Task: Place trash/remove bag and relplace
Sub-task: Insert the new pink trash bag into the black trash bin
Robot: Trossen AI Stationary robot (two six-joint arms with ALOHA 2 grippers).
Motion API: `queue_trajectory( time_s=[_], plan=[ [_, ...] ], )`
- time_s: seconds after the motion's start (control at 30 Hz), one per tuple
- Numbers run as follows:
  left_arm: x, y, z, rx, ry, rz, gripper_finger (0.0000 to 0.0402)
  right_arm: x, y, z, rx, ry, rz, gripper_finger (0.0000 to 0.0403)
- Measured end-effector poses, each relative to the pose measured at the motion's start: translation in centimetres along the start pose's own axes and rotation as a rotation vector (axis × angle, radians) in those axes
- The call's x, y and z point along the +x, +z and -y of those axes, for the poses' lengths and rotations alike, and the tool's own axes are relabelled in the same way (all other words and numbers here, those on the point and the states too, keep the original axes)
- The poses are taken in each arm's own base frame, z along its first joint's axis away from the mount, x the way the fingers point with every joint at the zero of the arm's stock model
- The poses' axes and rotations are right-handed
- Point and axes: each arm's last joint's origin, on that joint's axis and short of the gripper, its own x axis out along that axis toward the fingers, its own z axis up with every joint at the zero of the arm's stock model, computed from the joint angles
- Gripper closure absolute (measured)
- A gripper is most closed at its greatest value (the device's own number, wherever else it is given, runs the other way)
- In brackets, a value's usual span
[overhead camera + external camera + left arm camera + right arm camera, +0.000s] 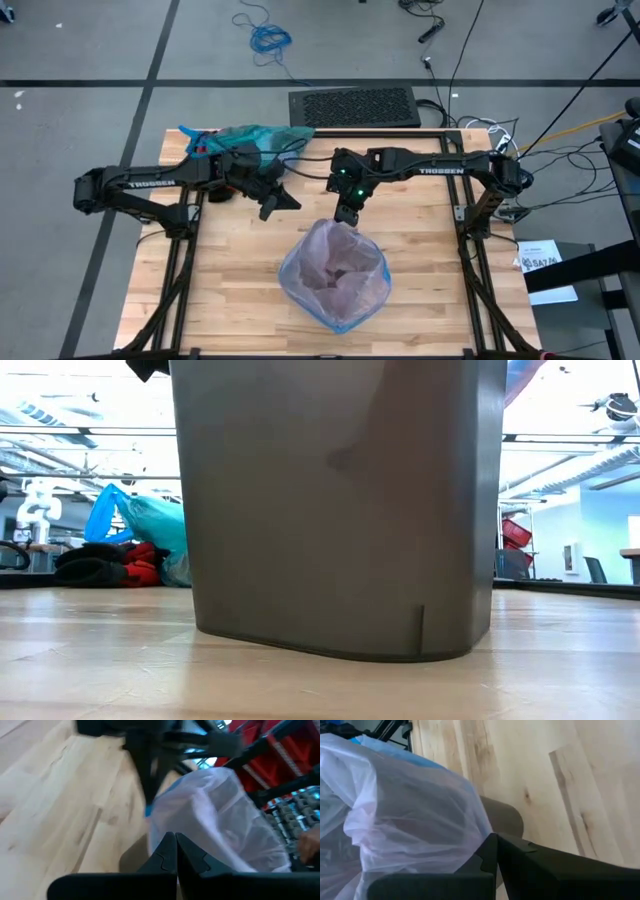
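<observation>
matt wood table [240, 290], crinkly (translucent) bag [255, 138]

A robotics lab or workshop: a wooden worktop [240, 280] on a black frame carries two mounted arms, cables [262, 35] trail over the grey floor [80, 110], and beyond stand red bins [516, 532] under bright ceiling lights [70, 420] in an open hall.

The floor [80, 45] around the wooden table [240, 290] is grey, with dark lines crossing it. A blue cord [268, 38] lies curled on the floor, and black cables [450, 50] run across it too. A black mat [354, 106] with small holes lies by the table's far edge. Looking across the table, the room is bright, with long lights [70, 410] on the ceiling and red bins [517, 532] far off
</observation>
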Motion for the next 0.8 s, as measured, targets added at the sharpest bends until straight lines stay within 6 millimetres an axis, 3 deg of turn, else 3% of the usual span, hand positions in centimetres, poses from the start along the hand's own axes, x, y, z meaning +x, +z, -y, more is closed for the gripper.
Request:
queue_trajectory(
  time_s=[0.23,0.6,0.8],
  plan=[
    [1.4,-0.7,0.4,0.004,-0.05,0.048,0.0402,-0.4,0.3,0.8,-0.025,-0.033,0.027,0.0403],
    [6.0,-2.4,0.3,-0.006,-0.085,-0.046,0.0402,-0.6,0.5,1.0,-0.003,-0.04,0.037,0.0403],
    [7.3,-3.2,0.5,0.01,-0.061,-0.067,0.0402,-0.6,0.5,1.0,0.005,-0.04,0.036,0.0403]
  ],
)
